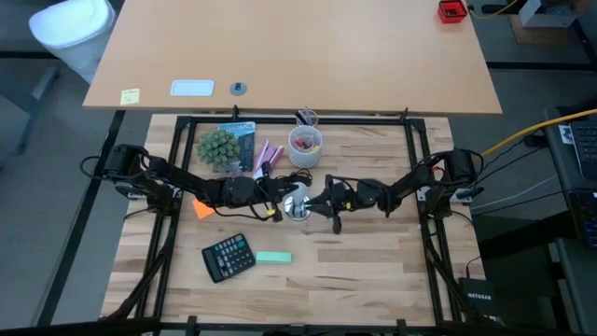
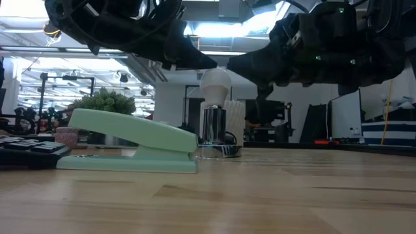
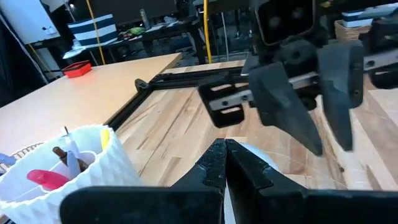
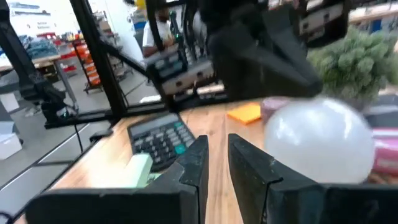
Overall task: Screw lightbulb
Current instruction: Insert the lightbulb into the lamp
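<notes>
Standing upright in its socket, the lightbulb (image 2: 215,83), light, fragile, slippery glass, is best gripped gently round its widest part; left gripper (image 3: 225,163) fingers closed empty, right gripper (image 4: 216,163) fingers slightly parted, empty.

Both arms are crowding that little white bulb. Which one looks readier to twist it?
Probably the right. The right gripper has its fingers apart beside the small rounded white lightbulb, ready to close on it. The left gripper is just as near, but its fingers are shut together.

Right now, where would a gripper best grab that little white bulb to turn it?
Probably by the lightbulb's round dome, coming from above: it stands upright in the shiny socket, so only the dome is exposed, and its roundness lets fingers close on opposite sides.
</notes>
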Available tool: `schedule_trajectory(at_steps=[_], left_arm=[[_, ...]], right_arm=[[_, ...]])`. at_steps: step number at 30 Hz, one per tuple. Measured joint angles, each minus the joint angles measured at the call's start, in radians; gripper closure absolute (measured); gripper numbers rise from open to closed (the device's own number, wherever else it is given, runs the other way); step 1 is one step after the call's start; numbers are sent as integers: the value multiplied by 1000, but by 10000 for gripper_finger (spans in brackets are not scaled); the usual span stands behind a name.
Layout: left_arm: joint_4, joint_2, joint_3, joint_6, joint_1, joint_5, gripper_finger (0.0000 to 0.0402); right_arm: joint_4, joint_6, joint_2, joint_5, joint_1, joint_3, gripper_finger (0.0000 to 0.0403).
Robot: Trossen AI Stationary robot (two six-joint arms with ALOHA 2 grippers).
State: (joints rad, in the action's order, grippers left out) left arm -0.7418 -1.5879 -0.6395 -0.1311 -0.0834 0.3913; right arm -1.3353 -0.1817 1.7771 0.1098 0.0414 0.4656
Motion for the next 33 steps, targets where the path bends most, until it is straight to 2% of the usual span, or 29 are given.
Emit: schedule_trajectory(at_steps=[6,18,24,33], left_arm=[[4,0,0,6,-5,-4,400],[10,1,0,13,-63,-18,400],[12,1,0,-14,-66,-12,400],[8,0,2,-40,-64,79,400]], right_arm=[[-49,7,0,-51,-1,0,339],[-44,33,-1,-335,-2,-2,339],[-6,33,-2,-328,-2,-2,339],[8,32,-2,-301,-2,-3,339]])
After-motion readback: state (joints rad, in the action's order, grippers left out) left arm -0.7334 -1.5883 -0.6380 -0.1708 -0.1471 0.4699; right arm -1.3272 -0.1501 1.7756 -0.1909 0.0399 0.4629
